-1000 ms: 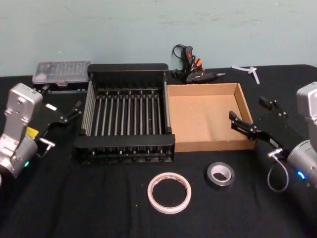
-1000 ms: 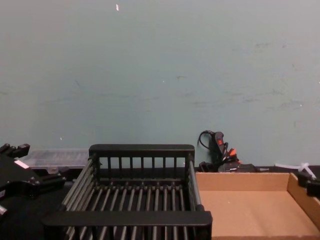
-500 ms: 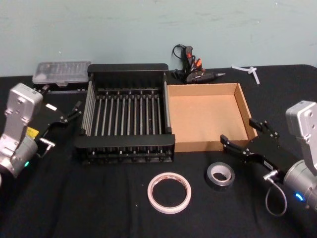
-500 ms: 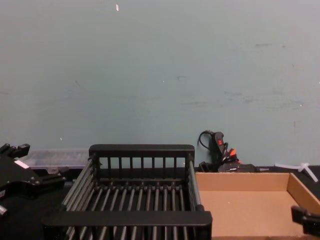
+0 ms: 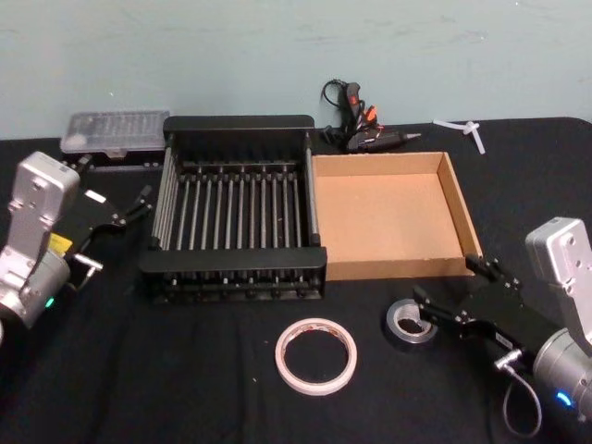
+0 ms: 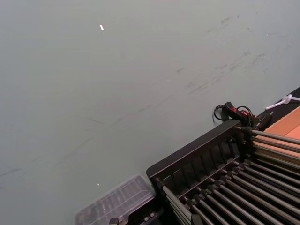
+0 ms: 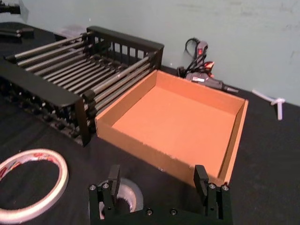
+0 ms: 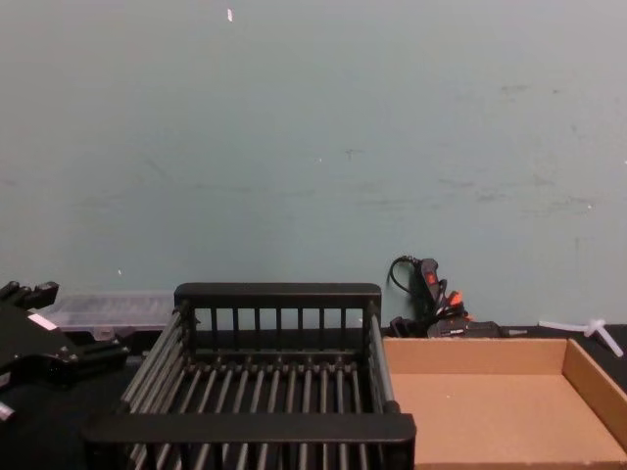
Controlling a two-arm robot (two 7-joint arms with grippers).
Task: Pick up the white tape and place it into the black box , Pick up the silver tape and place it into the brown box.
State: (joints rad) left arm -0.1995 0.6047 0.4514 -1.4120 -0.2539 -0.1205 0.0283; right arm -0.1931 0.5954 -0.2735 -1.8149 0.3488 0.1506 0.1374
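Observation:
The white tape point(image 5: 315, 356) lies flat on the black cloth in front of the black box point(image 5: 231, 262). To its right lies the silver tape point(image 5: 407, 326), in front of the brown box point(image 5: 384, 213). My right gripper point(image 5: 449, 282) is open and low, just right of the silver tape, with one finger point(image 7: 113, 178) over the roll's edge. The right wrist view shows the silver tape point(image 7: 129, 193) partly hidden under that finger, the white tape point(image 7: 61, 178) beside it, and the brown box point(image 7: 173, 122) ahead. My left gripper point(image 5: 116, 180) stays open to the left of the black box.
A clear plastic case point(image 5: 116, 129) sits left of the black box's back left corner. A glue gun with cable point(image 5: 356, 120) lies behind the brown box, and a white plastic piece point(image 5: 467, 129) at the back right. Both boxes hold nothing.
My right gripper has dropped and come nearer, from beside the brown box's right wall down to the silver tape. The left arm and both tapes have stayed put.

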